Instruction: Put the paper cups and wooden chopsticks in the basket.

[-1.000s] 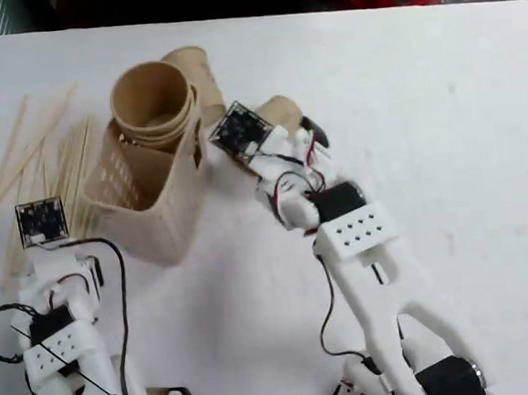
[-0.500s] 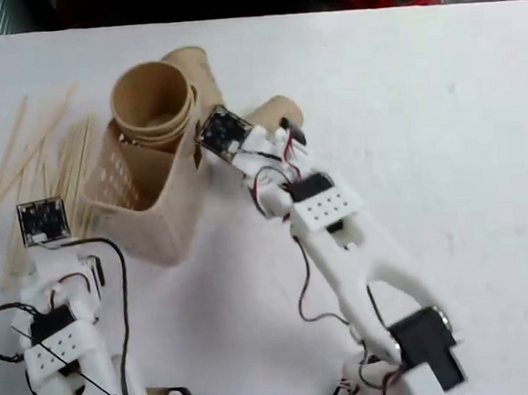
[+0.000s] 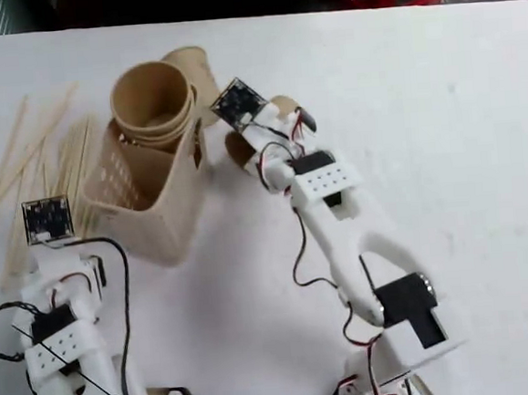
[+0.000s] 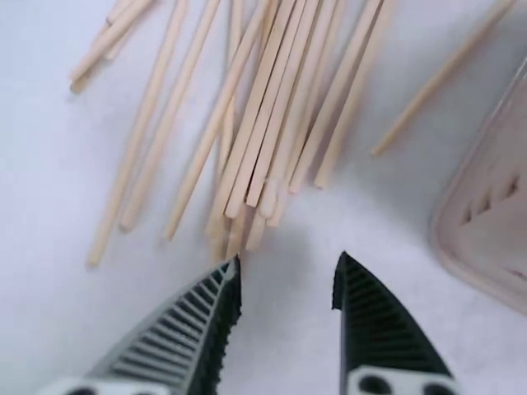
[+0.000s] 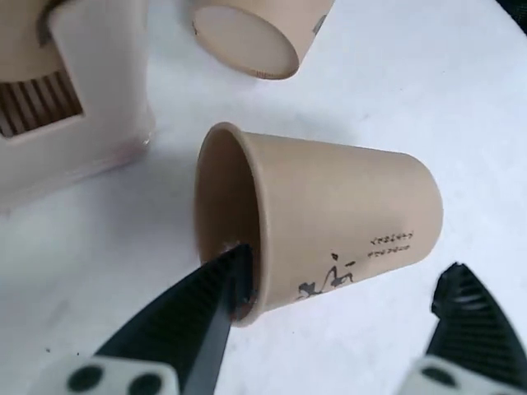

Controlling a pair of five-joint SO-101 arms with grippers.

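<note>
The right arm (image 3: 340, 237) has swung farther across the tabletop (image 3: 439, 101) onto the toppled paper cup (image 5: 329, 214). Its claw (image 5: 347, 262) stands apart, one finger inside the cup's mouth, which faces left towards the basket (image 3: 147, 216).

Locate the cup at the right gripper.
In the high view the cup lies on its side right of the basket, one right gripper finger inside its mouth.

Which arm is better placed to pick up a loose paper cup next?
Right. The right hand is open, with one finger at the mouth of the lying cup and the other outside its wall. The left hand hangs open over the chopsticks, on the other side of the basket.
</note>
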